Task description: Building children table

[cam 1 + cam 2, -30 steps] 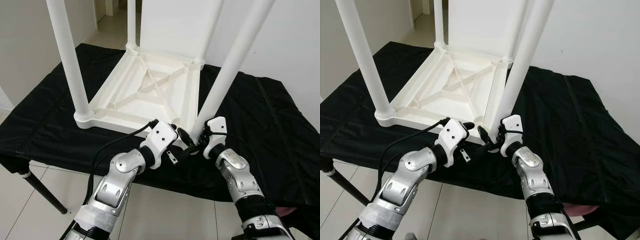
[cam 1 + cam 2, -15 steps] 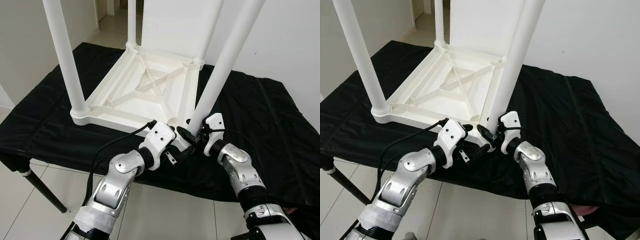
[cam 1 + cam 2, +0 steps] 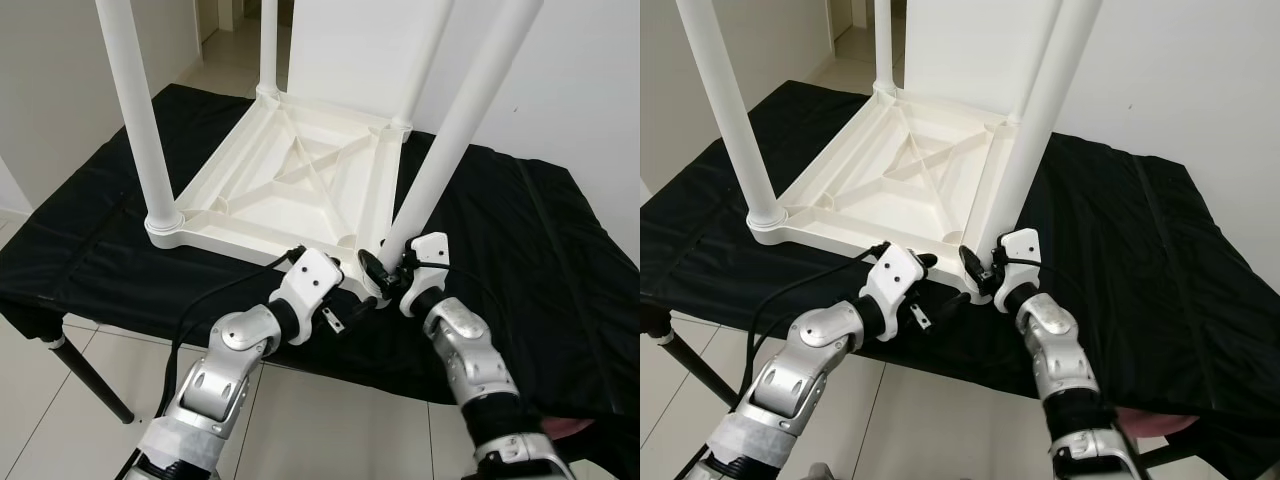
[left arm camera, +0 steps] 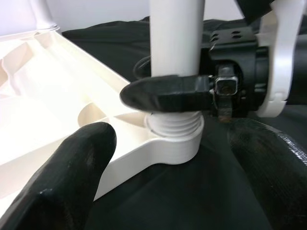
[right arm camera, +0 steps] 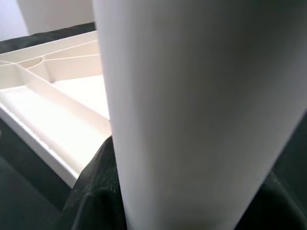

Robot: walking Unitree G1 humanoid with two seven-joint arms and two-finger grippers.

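Note:
The white children's table (image 3: 290, 185) lies upside down on the black cloth, its legs pointing up. My right gripper (image 3: 387, 268) is shut on the near right leg (image 3: 450, 140) just above its base. In the left wrist view a black finger (image 4: 168, 93) crosses this leg (image 4: 175, 43) above its threaded end (image 4: 175, 125), which sits in the corner socket (image 4: 168, 148). My left gripper (image 3: 940, 282) is open and hovers by the same corner, touching nothing. The right wrist view looks straight at the leg (image 5: 192, 105).
Three other legs stand in their sockets: near left (image 3: 140, 110), far left (image 3: 268, 45), far right (image 3: 425, 60). The black-draped work table (image 3: 520, 260) stretches to the right, its front edge right below my arms. Tiled floor and a black table leg (image 3: 85, 375) lie beneath.
My left gripper has drawn back a little from the leg's base. The right gripper keeps its hold on the near right leg. The camera has shifted slightly.

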